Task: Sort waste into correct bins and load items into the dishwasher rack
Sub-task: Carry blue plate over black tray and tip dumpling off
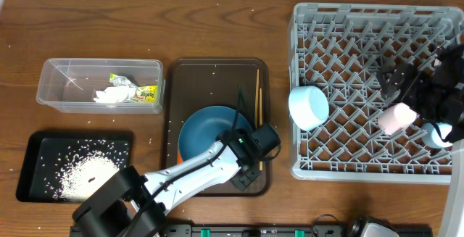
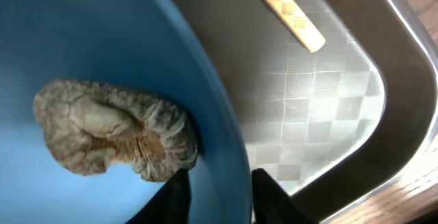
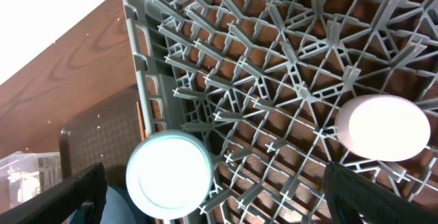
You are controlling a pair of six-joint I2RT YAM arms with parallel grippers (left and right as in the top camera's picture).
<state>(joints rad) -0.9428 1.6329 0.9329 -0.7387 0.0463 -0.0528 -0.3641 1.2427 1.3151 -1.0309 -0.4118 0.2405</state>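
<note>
Wrapper (image 1: 138, 90), napkin (image 1: 109, 96) in clear tub (image 1: 54, 74); rice (image 1: 83, 173) in black tray (image 1: 29, 157); pale-blue cup (image 1: 308, 106), pinkish cup (image 1: 397, 117), light-blue cup (image 1: 437, 132) in rack (image 1: 341, 19). Pending: brown food lump (image 2: 109, 128), carrot (image 1: 178, 157), blue plate (image 1: 206, 125), chopsticks (image 1: 257, 96). Left fingers (image 2: 174, 200) narrow astride plate rim, grip unclear; right fingers (image 3: 75, 193) wide, empty.

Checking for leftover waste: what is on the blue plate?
A brown food lump lies on the blue plate, near the rim the left tool straddles. Overhead, the arm covers part of the plate, hiding anything there.
</note>
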